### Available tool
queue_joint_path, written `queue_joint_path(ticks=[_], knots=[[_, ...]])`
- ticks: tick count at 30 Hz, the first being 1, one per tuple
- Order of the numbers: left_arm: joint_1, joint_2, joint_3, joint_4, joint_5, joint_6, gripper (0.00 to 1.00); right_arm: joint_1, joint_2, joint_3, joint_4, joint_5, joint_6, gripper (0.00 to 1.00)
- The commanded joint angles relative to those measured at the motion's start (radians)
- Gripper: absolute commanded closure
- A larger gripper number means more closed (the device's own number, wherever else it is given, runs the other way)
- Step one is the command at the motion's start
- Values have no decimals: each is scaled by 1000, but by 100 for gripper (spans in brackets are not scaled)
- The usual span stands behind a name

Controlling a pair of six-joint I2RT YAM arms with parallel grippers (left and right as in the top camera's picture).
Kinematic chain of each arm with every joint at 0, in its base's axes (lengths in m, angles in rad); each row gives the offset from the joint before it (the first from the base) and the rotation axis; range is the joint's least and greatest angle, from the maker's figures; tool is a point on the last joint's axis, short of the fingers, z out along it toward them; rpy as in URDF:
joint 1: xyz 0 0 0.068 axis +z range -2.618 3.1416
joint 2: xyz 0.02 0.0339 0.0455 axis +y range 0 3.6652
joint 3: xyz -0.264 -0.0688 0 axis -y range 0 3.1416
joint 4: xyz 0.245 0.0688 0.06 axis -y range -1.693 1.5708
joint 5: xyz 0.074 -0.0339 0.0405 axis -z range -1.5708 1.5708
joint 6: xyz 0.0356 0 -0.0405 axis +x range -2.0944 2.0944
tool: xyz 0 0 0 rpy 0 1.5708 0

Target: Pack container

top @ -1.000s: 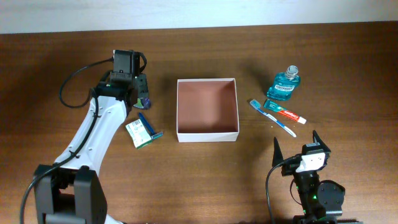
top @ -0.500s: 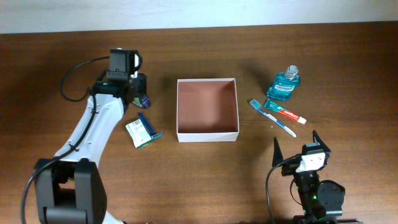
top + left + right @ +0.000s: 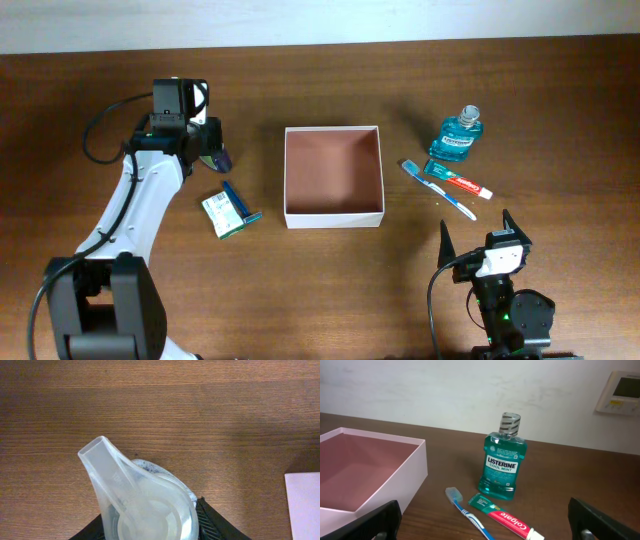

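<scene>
The desk [image 3: 330, 300] is dark brown wood with the grain running left to right. A pale wall [image 3: 320, 20] rises behind its far edge. In the right wrist view a small white panel [image 3: 622, 391] is fixed to that wall at the far right.

The container [image 3: 334, 176] sits in the middle of the desk, flat on its base with its open top facing up. Its walls are white, its inside is reddish-brown, and nothing lies in it. It is square, so it has no clear long axis, and its sides run parallel to the desk's far edge.

To its right, apart from it, stands a teal mouthwash bottle [image 3: 457, 138], upright with its cap on. Just nearer than the bottle, a toothbrush [image 3: 438, 188] and a toothpaste tube [image 3: 458, 181] lie side by side, both slanting from far left to near right. To the left of the container lie a green-and-white carton [image 3: 224, 213] and a thin blue stick [image 3: 237, 200] just beside it.

The left tool [image 3: 150, 527] is at the far left, well apart from the container, and grips a clear plastic piece [image 3: 135, 495] between its jaws. The right tool [image 3: 476, 232] is at the near right, jaws spread wide and holding nothing.
</scene>
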Motion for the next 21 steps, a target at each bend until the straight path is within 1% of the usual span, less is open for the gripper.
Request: queue_joint_path(ticks=[1,3,4,6,7,8,10,12,14,17,19,21], knots=[[8,-21,-5,0,63,66,49,6,-7,-5,-4,2,8,1],[17,-43,-5,-5,67,70,45,6,-7,-5,-4,2,8,1],[30,-60,-5,-15,68,92,39,6,-7,-5,-5,2,8,1],[61,-87,-5,-31,73,97,28,6,-7,-5,-5,2,8,1],[72,-95,-5,-35,82,99,25,6,-7,-5,-5,2,8,1],[93,-105,-5,-39,112,114,25,6,-7,-5,-5,2,8,1],[150,-117,-5,-42,292,175,25,6,-7,-5,-5,2,8,1],[195,-116,-21,-45,480,274,25,6,-7,-5,-5,2,8,2],[222,-116,-61,-37,542,323,25,6,-7,-5,-5,2,8,2],[232,-116,-132,31,547,328,25,6,-7,-5,-5,2,8,1],[232,-116,-183,96,575,329,25,6,-7,-5,-5,2,8,1],[232,-116,-198,127,575,328,25,6,-7,-5,-4,2,8,1]])
